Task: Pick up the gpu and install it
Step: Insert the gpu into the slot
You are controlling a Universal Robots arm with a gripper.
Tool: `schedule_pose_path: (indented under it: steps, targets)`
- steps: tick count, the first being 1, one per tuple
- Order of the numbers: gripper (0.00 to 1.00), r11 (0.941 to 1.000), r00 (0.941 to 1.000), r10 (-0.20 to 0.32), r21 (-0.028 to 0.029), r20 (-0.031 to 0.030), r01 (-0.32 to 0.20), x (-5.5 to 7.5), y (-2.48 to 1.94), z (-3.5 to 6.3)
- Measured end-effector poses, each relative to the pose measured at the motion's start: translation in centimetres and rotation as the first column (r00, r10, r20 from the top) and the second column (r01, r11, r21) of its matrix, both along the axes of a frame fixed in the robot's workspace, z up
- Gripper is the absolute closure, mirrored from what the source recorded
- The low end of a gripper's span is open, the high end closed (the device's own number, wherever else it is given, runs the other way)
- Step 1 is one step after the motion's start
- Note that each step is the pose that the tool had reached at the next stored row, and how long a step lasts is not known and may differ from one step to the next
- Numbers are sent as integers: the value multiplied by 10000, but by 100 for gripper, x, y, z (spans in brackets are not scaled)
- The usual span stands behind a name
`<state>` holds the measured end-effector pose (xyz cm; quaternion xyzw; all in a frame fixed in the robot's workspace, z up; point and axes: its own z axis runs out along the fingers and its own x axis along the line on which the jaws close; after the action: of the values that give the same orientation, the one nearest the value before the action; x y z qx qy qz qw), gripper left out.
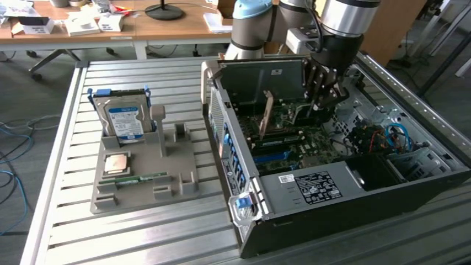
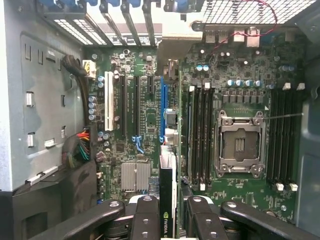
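Install step, not pick: the gripper (image 1: 327, 102) was clamped on the gpu (image 2: 168, 197), with the card edge-on right beside the blue slot (image 2: 162, 107). Couldn't tell if it was seated. Seating would likely call for the card square over the slot and a straight push down. Arm stood near vertical over the open case (image 1: 353, 218), fingers (image 2: 145, 220) pointing down inside.

Ribbed silver aluminium table (image 1: 66, 165), grey floor (image 1: 30, 105) around it, loose blue cables (image 1: 9, 146) on the floor at the exterior view's left, light wooden desk (image 1: 176, 27) behind with small white boxes (image 1: 81, 25) and a round black lamp base (image 1: 164, 11), brown wooden panel (image 1: 394, 27) at the exterior view's right
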<state>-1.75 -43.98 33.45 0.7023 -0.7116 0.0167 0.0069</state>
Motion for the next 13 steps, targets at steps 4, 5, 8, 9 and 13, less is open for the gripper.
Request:
schedule_pose_path:
  steps: [4, 5, 8, 9, 13]
  targets:
    - [74, 10000, 10000, 21, 0, 0, -21, -1, 0, -3]
    - [74, 10000, 10000, 21, 1, 0, -21, -1, 0, -5]
    - [74, 10000, 10000, 27, 1, 0, -27, -9, 0, -28]
    - [74, 10000, 10000, 37, 2, 0, -37, -10, 0, -39]
    - [74, 10000, 10000, 89, 1, 0, -89, -11, 0, -81]
